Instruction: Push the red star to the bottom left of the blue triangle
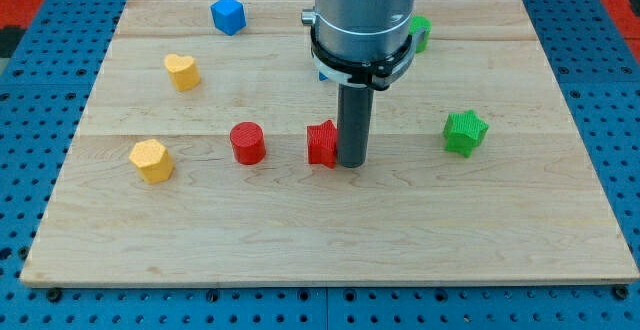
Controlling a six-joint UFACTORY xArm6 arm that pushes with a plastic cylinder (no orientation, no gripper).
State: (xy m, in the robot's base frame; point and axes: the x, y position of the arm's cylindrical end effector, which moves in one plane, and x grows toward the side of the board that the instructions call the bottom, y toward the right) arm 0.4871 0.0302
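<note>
The red star lies near the middle of the wooden board; the rod covers its right edge. My tip rests on the board and touches the star's right side. Most of the blue triangle is hidden behind the arm's grey body. Only a small blue sliver shows at the body's left edge, above the star.
A red cylinder sits left of the star. A yellow hexagon and a yellow heart are at the left. A blue cube is at the top left. A green star is at the right, and a green block is partly hidden behind the arm.
</note>
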